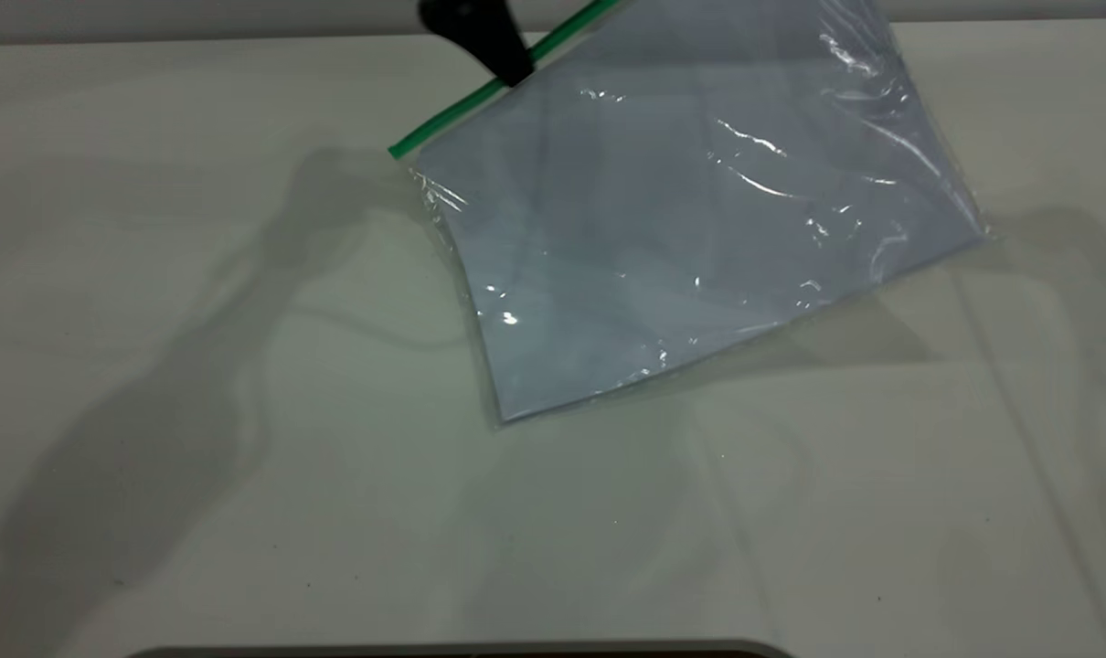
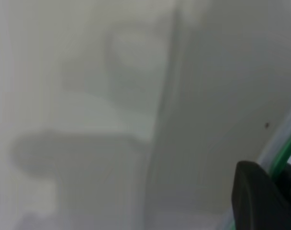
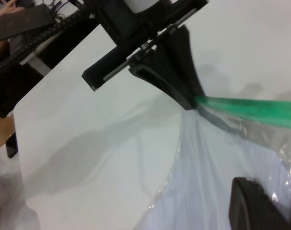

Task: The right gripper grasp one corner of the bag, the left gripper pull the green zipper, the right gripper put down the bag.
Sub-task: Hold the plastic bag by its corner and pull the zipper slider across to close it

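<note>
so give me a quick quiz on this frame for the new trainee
1. True or false: the bag lies flat on the table.
2. What does the left pincer grip? a) the green zipper b) the far plastic edge c) nothing
3. Short answer: what is inside the bag?

Key: 1 false, it hangs tilted with its zip edge raised. 2 a. 3 white paper sheets.

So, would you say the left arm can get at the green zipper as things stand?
Very likely yes: the left gripper is closed on the green zipper, the bag is tilted up above the table, and nothing blocks it. The right gripper is at the bag too.
</note>
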Action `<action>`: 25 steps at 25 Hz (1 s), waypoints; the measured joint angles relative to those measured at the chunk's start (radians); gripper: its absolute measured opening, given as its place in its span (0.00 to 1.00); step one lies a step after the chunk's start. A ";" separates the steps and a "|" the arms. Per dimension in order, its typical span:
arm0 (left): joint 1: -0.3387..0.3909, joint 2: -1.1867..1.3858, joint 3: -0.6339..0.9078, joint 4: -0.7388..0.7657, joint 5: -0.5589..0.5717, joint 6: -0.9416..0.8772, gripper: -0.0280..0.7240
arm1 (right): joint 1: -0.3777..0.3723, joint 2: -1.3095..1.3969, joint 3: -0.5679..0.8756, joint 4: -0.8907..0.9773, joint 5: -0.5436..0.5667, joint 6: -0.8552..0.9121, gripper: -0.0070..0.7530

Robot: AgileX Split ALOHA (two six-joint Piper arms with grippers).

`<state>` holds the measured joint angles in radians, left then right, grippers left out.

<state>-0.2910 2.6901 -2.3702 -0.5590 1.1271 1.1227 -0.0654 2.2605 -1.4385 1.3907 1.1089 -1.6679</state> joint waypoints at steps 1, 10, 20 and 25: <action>0.012 0.003 0.000 0.006 0.004 0.000 0.12 | -0.003 0.000 -0.001 0.000 -0.002 0.000 0.05; 0.080 0.025 0.000 0.038 0.032 -0.019 0.13 | -0.013 -0.001 -0.038 0.001 -0.014 0.017 0.05; 0.104 0.043 0.000 0.026 0.039 -0.048 0.14 | -0.033 -0.001 -0.058 -0.009 -0.024 0.025 0.05; 0.113 0.041 0.000 -0.006 0.018 -0.070 0.26 | -0.035 -0.002 -0.060 -0.022 -0.058 0.024 0.05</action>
<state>-0.1780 2.7310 -2.3702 -0.5651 1.1453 1.0528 -0.1005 2.2584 -1.4989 1.3688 1.0506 -1.6439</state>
